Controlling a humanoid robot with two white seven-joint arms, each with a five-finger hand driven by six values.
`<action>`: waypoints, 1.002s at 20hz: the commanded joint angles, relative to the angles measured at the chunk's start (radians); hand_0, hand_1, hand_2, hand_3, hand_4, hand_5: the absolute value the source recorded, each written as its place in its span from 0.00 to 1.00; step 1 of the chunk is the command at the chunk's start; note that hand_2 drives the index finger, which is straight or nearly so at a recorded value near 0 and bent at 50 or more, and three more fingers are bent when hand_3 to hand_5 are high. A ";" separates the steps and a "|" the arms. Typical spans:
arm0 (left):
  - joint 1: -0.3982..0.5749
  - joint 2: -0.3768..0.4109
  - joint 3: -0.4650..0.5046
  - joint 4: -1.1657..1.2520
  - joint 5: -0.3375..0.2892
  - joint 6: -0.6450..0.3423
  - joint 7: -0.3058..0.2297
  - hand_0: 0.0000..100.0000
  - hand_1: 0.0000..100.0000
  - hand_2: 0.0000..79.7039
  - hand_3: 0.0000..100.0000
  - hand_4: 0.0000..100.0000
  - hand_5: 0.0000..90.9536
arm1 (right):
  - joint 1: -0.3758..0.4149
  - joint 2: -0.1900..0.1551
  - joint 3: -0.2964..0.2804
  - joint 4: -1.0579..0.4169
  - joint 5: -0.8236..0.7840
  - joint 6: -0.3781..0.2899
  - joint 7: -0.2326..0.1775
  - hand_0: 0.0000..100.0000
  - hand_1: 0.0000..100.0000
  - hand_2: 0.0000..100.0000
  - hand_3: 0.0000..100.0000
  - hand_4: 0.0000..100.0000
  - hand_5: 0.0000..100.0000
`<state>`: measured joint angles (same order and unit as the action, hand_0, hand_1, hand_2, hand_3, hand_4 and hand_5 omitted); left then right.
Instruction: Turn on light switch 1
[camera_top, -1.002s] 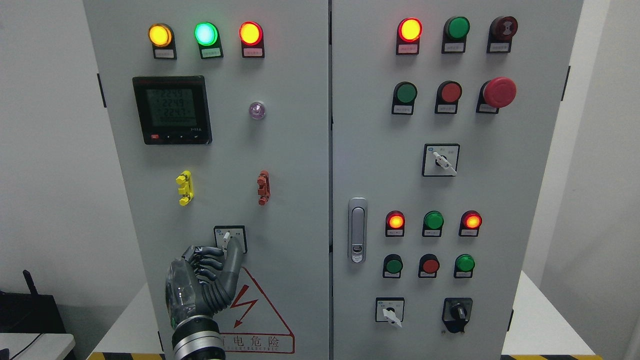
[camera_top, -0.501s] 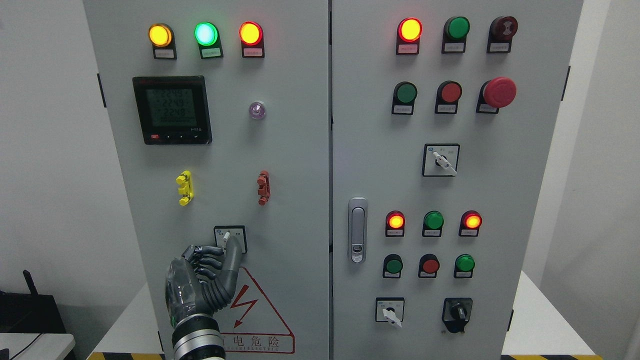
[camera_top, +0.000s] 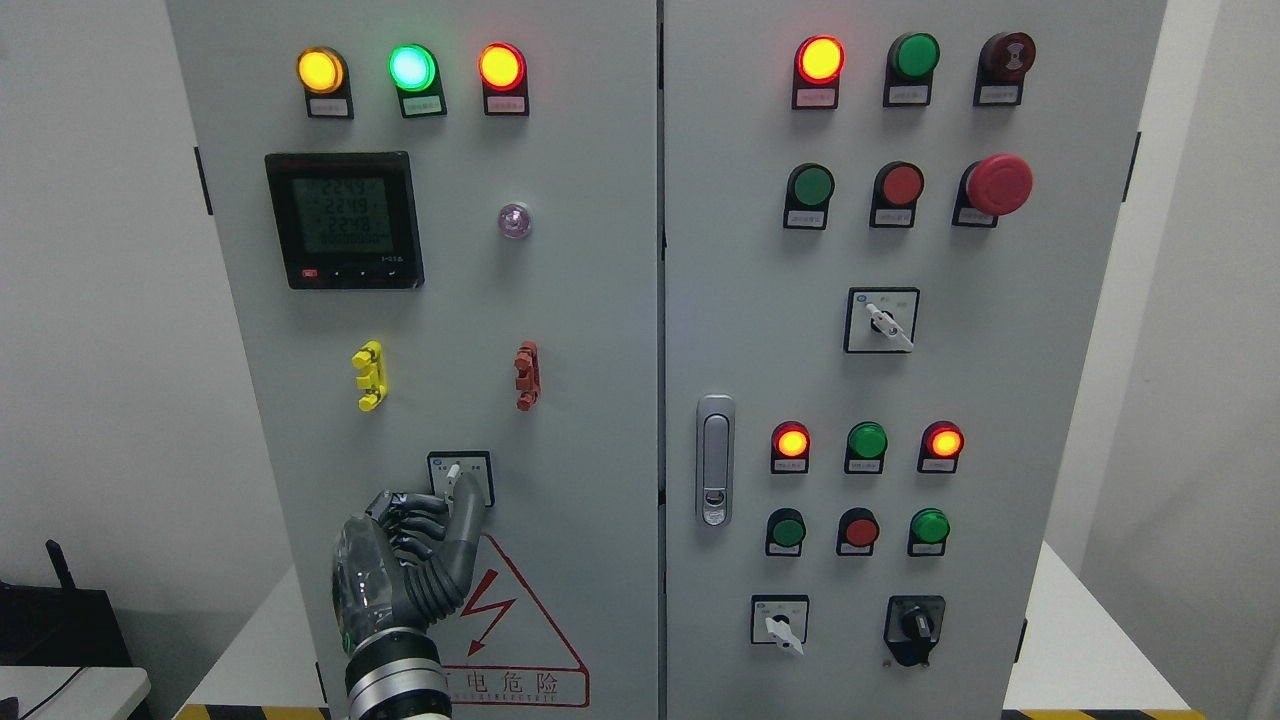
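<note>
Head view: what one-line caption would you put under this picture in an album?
Robot's left hand reaches up to a small rotary switch low on the left door of a grey control cabinet.

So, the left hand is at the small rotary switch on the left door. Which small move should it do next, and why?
Probably a short twist of the rotary switch. The left hand reaches up to it from below, one extended finger against the white lever and the others curled beside it. The lever points up, slightly tilted. Which way is "on" cannot be read from the small labels, so turn slowly and check.
</note>
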<state>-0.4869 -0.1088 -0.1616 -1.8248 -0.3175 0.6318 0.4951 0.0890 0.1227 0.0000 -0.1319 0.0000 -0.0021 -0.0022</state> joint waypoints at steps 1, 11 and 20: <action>-0.004 0.000 -0.001 0.004 0.000 0.006 -0.001 0.22 0.44 0.72 0.79 0.84 0.85 | 0.000 0.000 0.020 0.000 -0.026 0.001 0.001 0.12 0.39 0.00 0.00 0.00 0.00; -0.005 0.000 0.001 0.004 0.000 0.009 -0.003 0.23 0.44 0.73 0.79 0.84 0.86 | 0.000 0.000 0.020 0.000 -0.026 0.001 0.001 0.12 0.39 0.00 0.00 0.00 0.00; -0.012 0.000 -0.004 0.012 0.000 0.009 -0.006 0.24 0.43 0.76 0.80 0.84 0.87 | 0.000 0.000 0.020 0.000 -0.026 0.001 0.001 0.12 0.39 0.00 0.00 0.00 0.00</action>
<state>-0.4964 -0.1089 -0.1624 -1.8200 -0.3175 0.6408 0.4907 0.0890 0.1227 0.0000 -0.1319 0.0000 -0.0021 -0.0022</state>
